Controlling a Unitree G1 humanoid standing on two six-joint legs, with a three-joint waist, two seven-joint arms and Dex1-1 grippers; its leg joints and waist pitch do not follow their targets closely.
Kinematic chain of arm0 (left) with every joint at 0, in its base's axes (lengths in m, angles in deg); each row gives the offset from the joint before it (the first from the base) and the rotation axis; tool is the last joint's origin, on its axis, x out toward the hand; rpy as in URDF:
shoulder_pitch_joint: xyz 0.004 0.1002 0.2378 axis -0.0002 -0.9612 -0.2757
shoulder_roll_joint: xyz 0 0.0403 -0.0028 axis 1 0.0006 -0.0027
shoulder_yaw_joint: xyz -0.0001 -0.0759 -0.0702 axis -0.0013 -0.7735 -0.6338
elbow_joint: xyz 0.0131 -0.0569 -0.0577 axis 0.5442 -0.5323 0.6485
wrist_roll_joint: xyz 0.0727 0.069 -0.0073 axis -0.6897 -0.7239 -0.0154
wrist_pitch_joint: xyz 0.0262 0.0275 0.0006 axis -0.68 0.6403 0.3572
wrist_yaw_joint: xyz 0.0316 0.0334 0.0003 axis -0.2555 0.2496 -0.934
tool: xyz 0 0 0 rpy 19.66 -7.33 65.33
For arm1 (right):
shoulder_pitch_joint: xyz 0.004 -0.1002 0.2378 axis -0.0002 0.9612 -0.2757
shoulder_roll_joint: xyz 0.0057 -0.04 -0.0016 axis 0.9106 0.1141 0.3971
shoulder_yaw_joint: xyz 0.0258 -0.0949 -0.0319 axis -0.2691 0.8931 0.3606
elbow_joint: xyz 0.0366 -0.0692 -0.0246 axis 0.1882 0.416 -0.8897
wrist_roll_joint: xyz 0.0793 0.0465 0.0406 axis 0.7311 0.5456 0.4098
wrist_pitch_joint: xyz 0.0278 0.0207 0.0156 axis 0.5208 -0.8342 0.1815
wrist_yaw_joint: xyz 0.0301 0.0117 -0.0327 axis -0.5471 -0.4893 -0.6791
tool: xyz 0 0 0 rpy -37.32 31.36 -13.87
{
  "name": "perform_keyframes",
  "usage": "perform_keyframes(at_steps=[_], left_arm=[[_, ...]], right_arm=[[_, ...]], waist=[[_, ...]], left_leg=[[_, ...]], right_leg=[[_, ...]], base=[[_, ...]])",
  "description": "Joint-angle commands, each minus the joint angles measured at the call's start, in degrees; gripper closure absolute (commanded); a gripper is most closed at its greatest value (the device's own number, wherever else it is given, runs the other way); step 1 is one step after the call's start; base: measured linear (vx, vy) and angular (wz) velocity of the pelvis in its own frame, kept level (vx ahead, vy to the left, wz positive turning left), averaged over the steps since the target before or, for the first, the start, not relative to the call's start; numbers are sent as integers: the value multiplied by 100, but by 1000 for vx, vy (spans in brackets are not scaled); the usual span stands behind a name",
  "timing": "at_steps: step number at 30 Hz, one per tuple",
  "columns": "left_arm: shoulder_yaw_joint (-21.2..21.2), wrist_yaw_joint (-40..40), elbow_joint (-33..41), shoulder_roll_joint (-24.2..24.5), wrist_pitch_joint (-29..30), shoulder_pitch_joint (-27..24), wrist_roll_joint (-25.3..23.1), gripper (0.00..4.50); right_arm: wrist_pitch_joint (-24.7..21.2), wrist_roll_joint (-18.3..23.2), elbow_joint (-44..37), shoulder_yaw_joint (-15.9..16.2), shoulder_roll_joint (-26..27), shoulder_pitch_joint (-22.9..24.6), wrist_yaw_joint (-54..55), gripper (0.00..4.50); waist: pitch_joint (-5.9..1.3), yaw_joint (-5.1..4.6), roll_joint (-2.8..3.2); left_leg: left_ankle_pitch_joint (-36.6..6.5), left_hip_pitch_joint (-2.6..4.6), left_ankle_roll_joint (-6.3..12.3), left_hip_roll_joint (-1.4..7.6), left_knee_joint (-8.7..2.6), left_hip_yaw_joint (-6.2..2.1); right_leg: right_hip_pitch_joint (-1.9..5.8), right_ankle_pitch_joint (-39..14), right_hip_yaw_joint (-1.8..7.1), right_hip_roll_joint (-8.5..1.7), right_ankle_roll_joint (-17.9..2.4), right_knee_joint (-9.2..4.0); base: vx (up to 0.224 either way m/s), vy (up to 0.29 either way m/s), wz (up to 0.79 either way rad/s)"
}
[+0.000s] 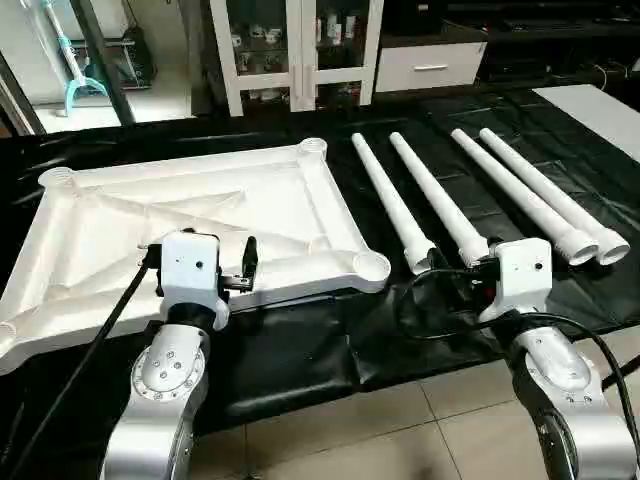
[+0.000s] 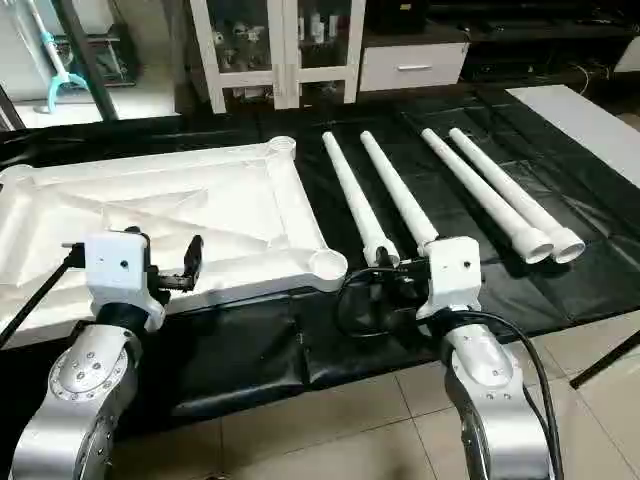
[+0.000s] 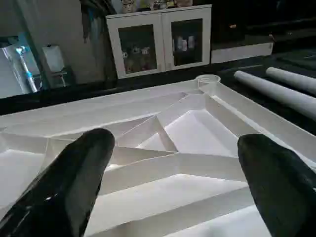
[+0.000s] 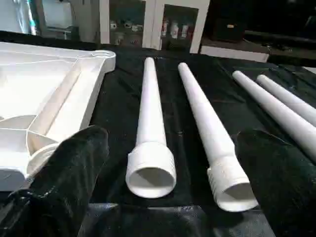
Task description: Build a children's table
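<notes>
The children's table lies in parts on a black sheet. Its white rectangular top point(image 1: 270, 200) rests upside down at the left, ribs up, with a round socket point(image 1: 371, 266) at the near right corner. Four white tapered legs point(image 1: 386, 198) point(image 1: 436, 198) point(image 1: 512, 190) point(image 1: 552, 190) lie side by side to its right, wide ends toward me. My left gripper point(image 3: 173, 173) hovers open over the top's near edge with nothing between its fingers. Just short of the wide ends of the two left-hand legs point(image 4: 151, 123), my right gripper point(image 4: 168, 163) is open and holds nothing.
The black sheet point(image 1: 300, 340) ends at tiled floor point(image 1: 400, 430) just before me. A white glass-door cabinet point(image 1: 295, 50) and a white drawer unit point(image 1: 430, 65) stand behind. A white board point(image 1: 600, 110) lies at the far right. Black cables point(image 1: 430, 315) loop from my right wrist.
</notes>
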Motion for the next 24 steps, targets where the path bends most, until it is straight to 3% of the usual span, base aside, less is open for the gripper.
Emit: perform_keyframes(at_steps=[1,9,10,11,12,13,14,15,16,19,21,24], left_arm=[[18,34,-70,20,-5,22,-57,1],[18,34,-70,20,-5,22,-57,1],[16,42,-74,26,-12,25,-57,1],[-30,54,-54,15,161,104,-2,1],[-138,116,15,-14,444,269,169,1],[-176,121,49,-24,494,333,209,1],[-193,120,68,-28,497,364,223,1],[-175,34,22,-20,366,365,105,1],[-167,-78,-57,-29,269,371,-16,1],[-172,-167,-117,-52,191,367,-86,1],[-59,-67,-112,63,160,373,-178,1],[-50,125,-82,66,234,390,32,1]], right_arm=[[-2,-17,36,-36,4,-59,19,0],[-2,-17,36,-36,4,-59,19,0],[1,-71,46,-37,-1,-64,61,0],[-124,-55,73,-75,26,-132,117,0],[-393,-29,130,-143,72,-286,226,0],[-494,-8,152,-166,89,-346,255,0],[-542,6,160,-176,97,-374,264,0],[-519,-24,148,-151,78,-362,253,0],[-492,-77,138,-122,56,-354,260,0],[-461,-139,104,-88,43,-349,277,0],[-225,-276,97,15,-24,-404,259,0],[-232,-306,165,40,-21,-489,276,0]], waist=[[-250,7,-1],[-253,7,-3],[-286,215,-184],[-223,228,-172],[-255,56,110],[-220,60,106],[-232,66,60],[-241,96,36],[-230,115,58],[-264,121,86],[-272,123,80],[-275,119,85]], left_leg=[[-1801,143,-146,623,-593,-289],[-1745,140,-121,624,-589,-289],[-1478,81,66,629,-578,-317],[-1519,99,111,619,-599,-306],[-1645,200,-141,608,-572,-288],[-2148,179,-379,613,-653,-333],[-2267,211,-453,615,-635,-312],[-2181,219,-413,596,-600,-271],[-1996,181,-327,600,-596,-245],[-1602,156,-272,620,-596,-246],[-1565,162,-250,622,-589,-237],[-1612,181,-251,619,-586,-226]], right_leg=[[70,-292,221,-485,-1103,-426],[73,-234,220,-485,-1114,-422],[153,-184,217,-600,-1184,-362],[100,-311,210,-590,-1207,-416],[40,-246,187,-443,-1082,-448],[60,-585,158,-403,-1022,-410],[23,-655,175,-411,-981,-423],[15,-671,212,-452,-977,-451],[31,-646,236,-489,-981,-468],[61,-305,211,-472,-970,-430],[64,-205,211,-473,-978,-424],[49,-278,209,-470,-1004,-427]], base=[[0,0,0],[0,0,0],[0,0,0],[0,0,0],[0,0,0],[0,0,0],[0,0,0],[0,0,0],[0,0,0],[0,0,0],[0,0,0],[0,0,0]])
